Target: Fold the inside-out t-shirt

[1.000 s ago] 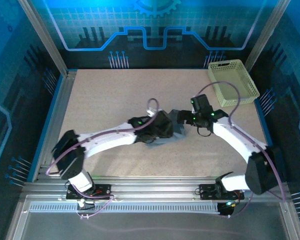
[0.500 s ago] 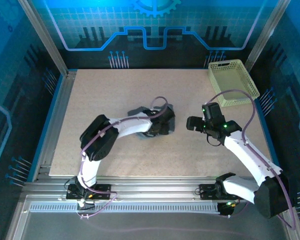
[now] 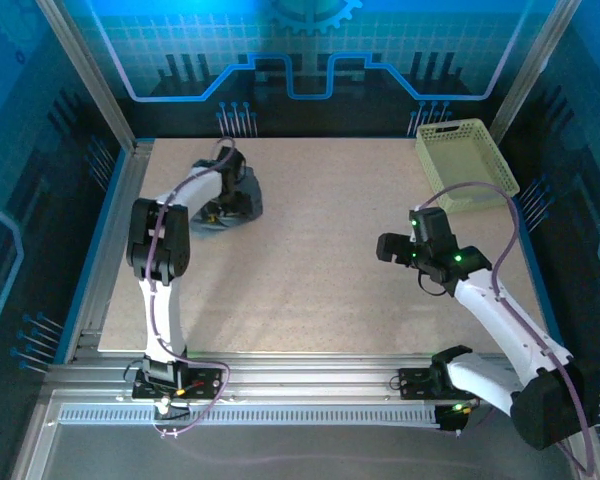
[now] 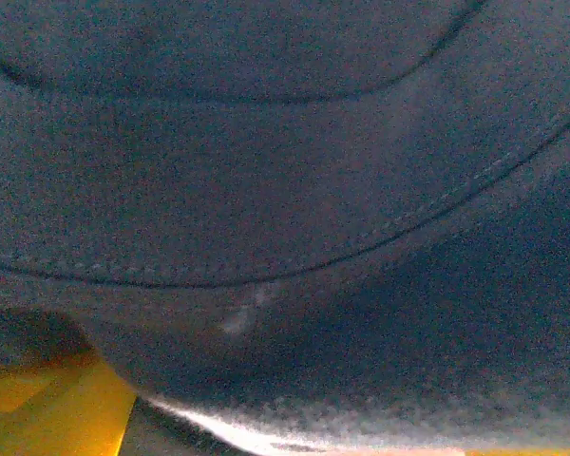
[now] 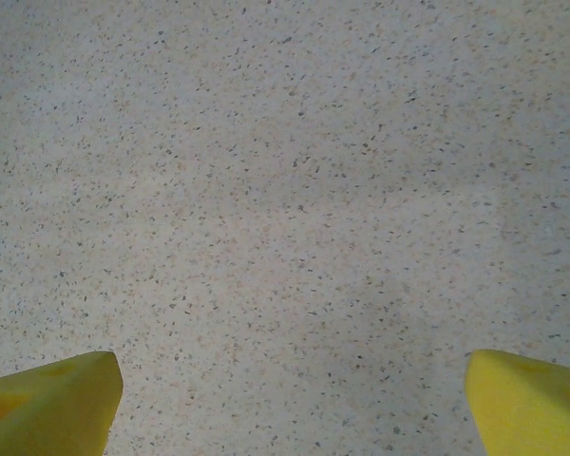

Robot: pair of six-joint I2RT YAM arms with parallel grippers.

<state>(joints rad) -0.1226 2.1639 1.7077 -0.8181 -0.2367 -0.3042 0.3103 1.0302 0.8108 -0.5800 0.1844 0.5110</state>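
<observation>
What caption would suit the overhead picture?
Left gripper at the crumpled grey t-shirt in the far-left corner; right gripper open above the table.

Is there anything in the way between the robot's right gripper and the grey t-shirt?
No, nothing visible. Only bare table lies between the right gripper and the t-shirt, which is bunched up at the far left. The basket sits aside in the far right corner.
</observation>
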